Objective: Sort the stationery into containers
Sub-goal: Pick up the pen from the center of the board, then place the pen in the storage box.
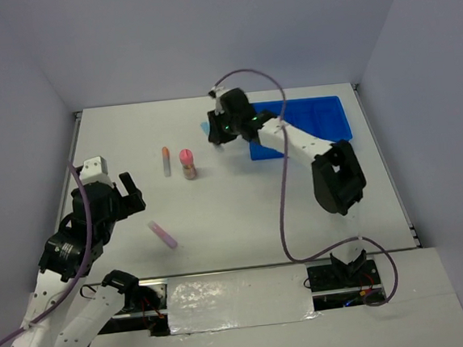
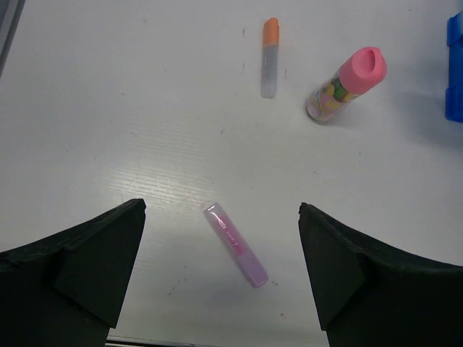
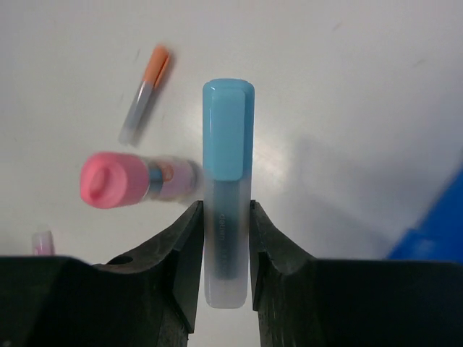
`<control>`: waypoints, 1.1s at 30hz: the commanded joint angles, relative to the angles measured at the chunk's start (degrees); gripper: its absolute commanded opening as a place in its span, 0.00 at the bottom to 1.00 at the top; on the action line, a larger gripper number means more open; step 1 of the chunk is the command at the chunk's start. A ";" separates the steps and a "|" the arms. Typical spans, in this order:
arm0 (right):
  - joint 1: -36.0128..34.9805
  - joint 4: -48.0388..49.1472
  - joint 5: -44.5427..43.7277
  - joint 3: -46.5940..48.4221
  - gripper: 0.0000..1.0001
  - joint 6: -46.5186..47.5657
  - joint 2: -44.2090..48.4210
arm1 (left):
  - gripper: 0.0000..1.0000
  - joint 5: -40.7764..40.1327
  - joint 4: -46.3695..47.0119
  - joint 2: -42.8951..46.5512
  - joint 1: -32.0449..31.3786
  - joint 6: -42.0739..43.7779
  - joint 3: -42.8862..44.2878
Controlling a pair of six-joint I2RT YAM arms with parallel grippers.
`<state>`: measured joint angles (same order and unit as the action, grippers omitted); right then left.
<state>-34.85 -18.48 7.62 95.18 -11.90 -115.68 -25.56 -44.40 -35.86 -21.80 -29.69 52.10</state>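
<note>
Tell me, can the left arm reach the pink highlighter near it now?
Probably yes: the open left end effector faces the pink highlighter, with only bare table around it.

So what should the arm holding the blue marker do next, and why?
Probably lift it and carry it sideways to the blue tray. The right gripper is clamped on the blue marker, so the grasp looks done. The marker sits over bare table beside the tray, not yet above any compartment.
</note>
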 commanded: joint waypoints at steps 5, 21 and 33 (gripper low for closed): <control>16.54 0.20 -6.98 -2.01 0.00 6.36 12.49 | 0.99 1.04 3.53 1.40 0.36 1.74 -0.68; 34.24 1.34 -14.30 -0.42 0.04 5.66 -0.08 | 0.99 3.68 4.94 3.07 0.27 2.98 -1.12; 34.24 -2.35 -9.83 -3.33 0.68 0.48 3.87 | 0.99 1.74 3.80 1.23 0.36 2.18 -0.85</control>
<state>-0.23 -20.08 -4.84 92.23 -9.61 -117.12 -22.90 -42.06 -34.44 -21.78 -28.42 51.16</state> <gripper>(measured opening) 0.668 0.993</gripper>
